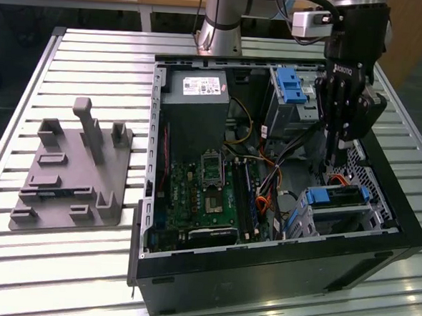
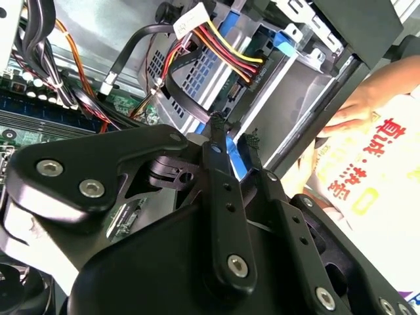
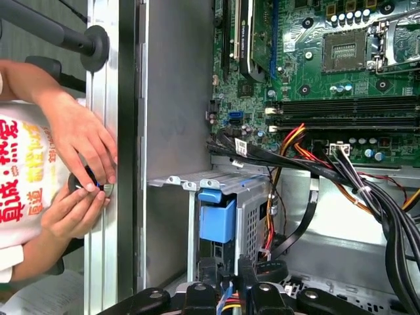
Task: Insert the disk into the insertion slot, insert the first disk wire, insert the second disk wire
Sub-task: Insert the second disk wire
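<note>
The arm is reaching down into the open computer case [image 1: 261, 276], its gripper [image 1: 336, 173] hanging just above the disk [image 1: 337, 197], which is sitting inside the insertion slot [image 1: 343, 222]. Clamped or spread? Cannot tell.

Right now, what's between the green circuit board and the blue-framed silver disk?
In the first wrist view, a bundle of black, red and orange cables crosses between board and disk.

In the exterior view, most of the disk [image 1: 334, 196] is hidden inside the insertion slot [image 1: 342, 222], at the exterior view's lower right. In the first wrist view, the picture's edge cuts off the pincer [image 3: 226, 275].
</note>
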Controlling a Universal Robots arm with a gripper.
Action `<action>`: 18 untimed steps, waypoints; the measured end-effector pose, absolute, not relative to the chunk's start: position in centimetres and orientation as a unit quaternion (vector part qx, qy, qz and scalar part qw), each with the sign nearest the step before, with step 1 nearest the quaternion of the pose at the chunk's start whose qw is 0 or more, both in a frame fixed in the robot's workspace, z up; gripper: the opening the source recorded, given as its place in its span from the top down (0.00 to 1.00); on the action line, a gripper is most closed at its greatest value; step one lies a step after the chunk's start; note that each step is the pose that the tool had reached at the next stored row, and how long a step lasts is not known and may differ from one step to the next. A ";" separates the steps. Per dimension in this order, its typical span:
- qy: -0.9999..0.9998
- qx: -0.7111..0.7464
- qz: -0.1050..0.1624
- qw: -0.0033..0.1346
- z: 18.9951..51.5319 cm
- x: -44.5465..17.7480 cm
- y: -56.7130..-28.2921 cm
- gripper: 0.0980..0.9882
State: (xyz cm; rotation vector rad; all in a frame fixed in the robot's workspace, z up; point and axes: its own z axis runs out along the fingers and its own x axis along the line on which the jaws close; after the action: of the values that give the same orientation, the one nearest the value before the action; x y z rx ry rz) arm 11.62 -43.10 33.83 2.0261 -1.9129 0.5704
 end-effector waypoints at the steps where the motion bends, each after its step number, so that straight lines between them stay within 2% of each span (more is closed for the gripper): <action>1: -0.665 0.705 0.199 0.148 33.8 11.6 -43.0 0.80; 14: -0.663 0.704 0.203 0.153 33.7 11.6 -42.8 0.80; 15: -0.663 0.704 0.203 0.153 33.7 11.6 -42.8 0.82; 16: -0.663 0.704 0.203 0.153 33.7 11.6 -42.8 0.89; 18: -0.663 0.704 0.204 0.153 33.7 11.6 -42.8 0.89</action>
State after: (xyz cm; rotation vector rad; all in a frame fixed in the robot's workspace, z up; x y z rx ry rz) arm 11.61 -42.78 33.67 2.0187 -1.9012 0.5836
